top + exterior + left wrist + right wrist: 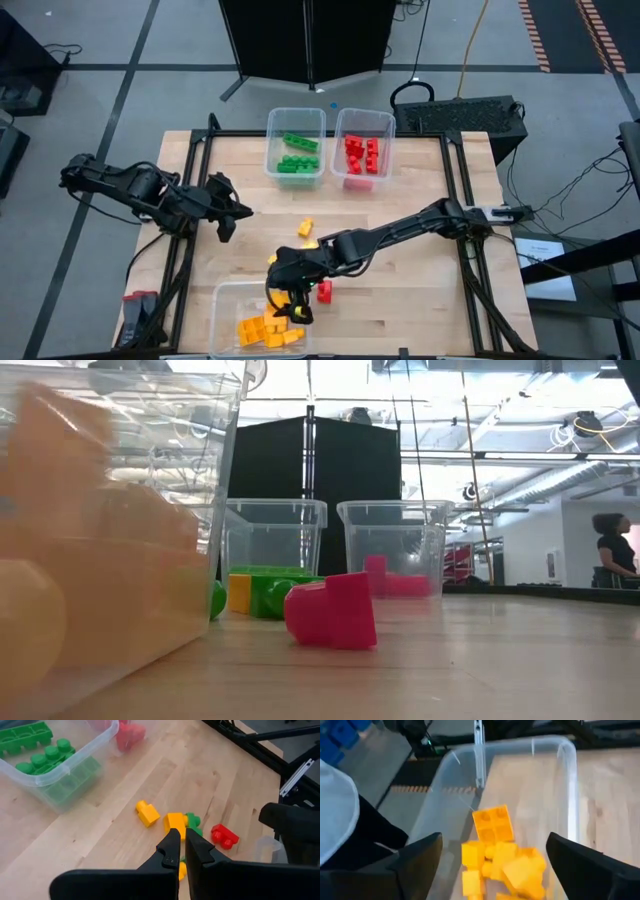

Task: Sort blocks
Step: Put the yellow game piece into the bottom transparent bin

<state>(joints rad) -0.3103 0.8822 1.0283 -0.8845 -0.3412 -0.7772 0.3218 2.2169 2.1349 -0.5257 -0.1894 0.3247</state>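
Observation:
My right gripper [290, 300] [495, 865] stands open over the clear tub [225, 300] at the near edge, which holds a heap of yellow blocks [268, 330] [512, 867]. One yellow block [492, 824] shows just beyond the heap between the fingers, and neither finger touches it. Loose blocks lie mid-table: yellow [147, 813], yellow-orange [175, 822], green [192, 822] and red [324, 291] [335, 610]. My left gripper [228, 225] [182, 852] waits shut above the table's left side, holding nothing.
At the far edge stand a tub with green blocks [296, 150] [35, 755] and a tub with red blocks [362, 152]. The loose red block [357, 183] lies just beside the tub of yellow blocks. A person [610, 550] stands in the room beyond the table.

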